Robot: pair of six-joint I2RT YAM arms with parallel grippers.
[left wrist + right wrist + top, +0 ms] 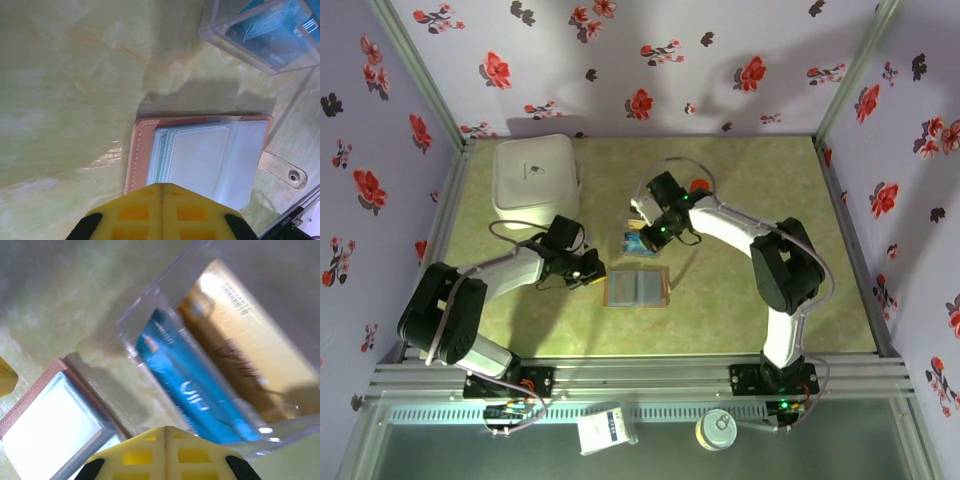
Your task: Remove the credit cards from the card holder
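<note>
Card holder [637, 287] lies open and flat on the desk [743, 291]. Left end effector [161, 187] has jaws fully together with nothing between them, tips at the card holder's left edge. Right end effector [166, 429] is also closed and empty, over the clear tray [150, 302] just behind the card holder. Blue card [190, 390] and gold card [250, 355] lie in the tray. White box [535, 180] sits well back-left of the card holder.

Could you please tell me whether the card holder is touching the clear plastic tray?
Apart. The left wrist view shows a strip of bare table between the card holder and the clear plastic tray.
</note>
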